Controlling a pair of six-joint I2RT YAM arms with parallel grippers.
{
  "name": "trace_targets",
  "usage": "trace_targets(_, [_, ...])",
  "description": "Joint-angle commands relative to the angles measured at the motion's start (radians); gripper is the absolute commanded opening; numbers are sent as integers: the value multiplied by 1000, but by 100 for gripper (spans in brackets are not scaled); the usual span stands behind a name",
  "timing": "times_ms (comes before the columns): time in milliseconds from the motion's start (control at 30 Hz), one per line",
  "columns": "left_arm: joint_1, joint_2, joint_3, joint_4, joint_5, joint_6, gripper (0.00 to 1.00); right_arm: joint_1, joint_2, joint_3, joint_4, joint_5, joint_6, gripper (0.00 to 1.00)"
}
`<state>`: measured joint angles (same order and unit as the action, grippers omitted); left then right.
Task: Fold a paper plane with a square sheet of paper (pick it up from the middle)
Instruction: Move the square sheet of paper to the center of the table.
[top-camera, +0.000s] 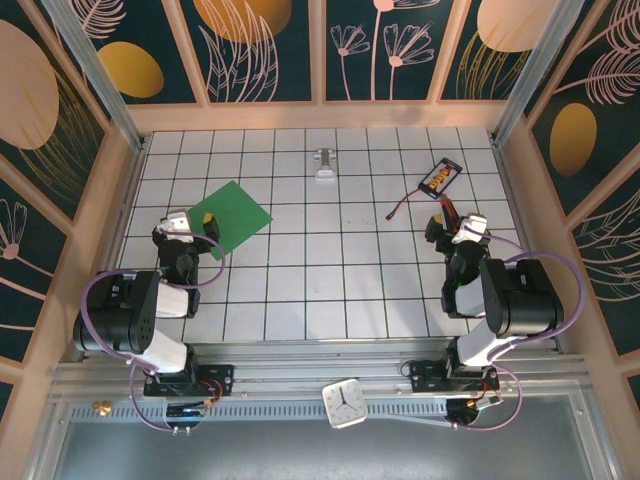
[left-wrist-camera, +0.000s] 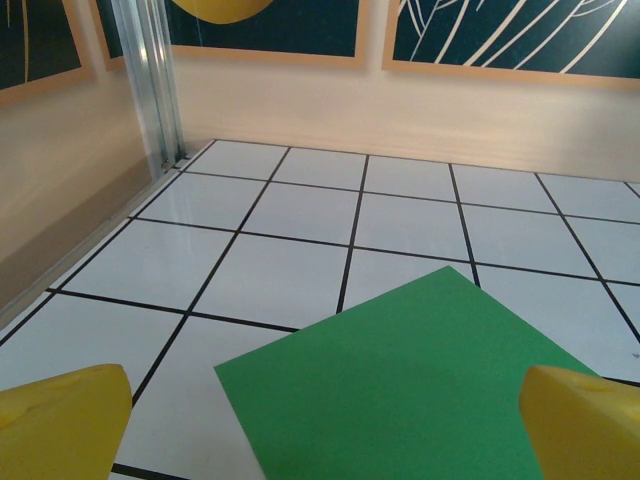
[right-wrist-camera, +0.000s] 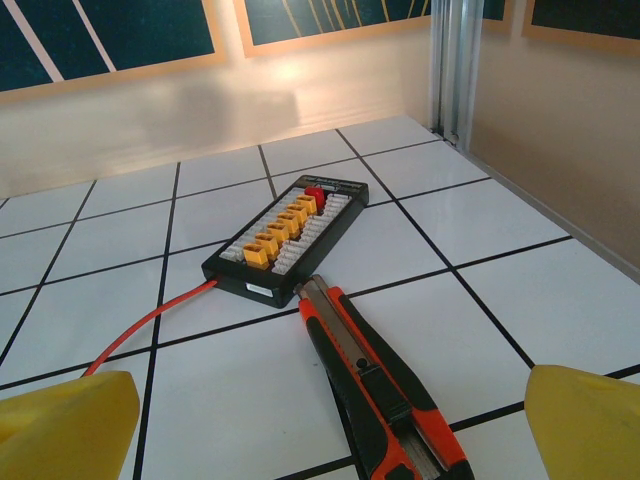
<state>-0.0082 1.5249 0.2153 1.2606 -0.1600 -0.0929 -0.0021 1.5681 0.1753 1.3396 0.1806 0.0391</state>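
Note:
The square sheet of paper (top-camera: 233, 217) is bright green and lies flat and unfolded on the tiled table at the left, turned like a diamond. In the left wrist view the sheet (left-wrist-camera: 420, 390) spreads between my yellow fingertips (left-wrist-camera: 60, 420), one corner pointing away. My left gripper (top-camera: 195, 221) hovers open at the sheet's near-left edge, holding nothing. On the right side, my right gripper (top-camera: 453, 222) is open too, with nothing in its grasp. A paper plane is out of view.
An orange-and-black utility knife (right-wrist-camera: 385, 390) lies right under the right gripper (right-wrist-camera: 325, 435). Beyond it sits a black connector board (right-wrist-camera: 285, 240) with a red wire (right-wrist-camera: 150, 320). A small metal part (top-camera: 324, 165) rests at the back centre. Wooden walls (top-camera: 320, 115) ring the table.

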Motion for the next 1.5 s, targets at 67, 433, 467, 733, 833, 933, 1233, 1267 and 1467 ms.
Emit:
trace_targets(67, [4,-2,13,34,22,13,99,5,1,21,41,-6,-3,99])
trace_targets(433, [4,-1,15,34,20,12,99,5,2,21,40,-7,-3,99])
trace_targets(467, [4,-1,14,34,20,12,99,7,2,20,40,-7,-2,99])
trace_targets(733, [4,-258,74,-281,-155,-89,99,65,-164,40,-123,129,-34,95])
trace_targets(833, [4,-351,92,-390,-101,-177,99,57,-299,145,-414,165,49,94])
trace_targets(933, [4,-390,145,-522,48,-303,99,56,-373,199,-569,125,135,93])
trace_targets(1233, [-118,-63,502,-1122,161,-454,99,376,-222,425,-805,1,202,89])
trace_targets(1267, [-118,-9,540,-1152,172,-446,99,397,-192,450,-809,-6,200,89])
trace_targets(1467, [-118,207,645,-1189,240,-454,94,439,-88,541,-862,-46,222,89])
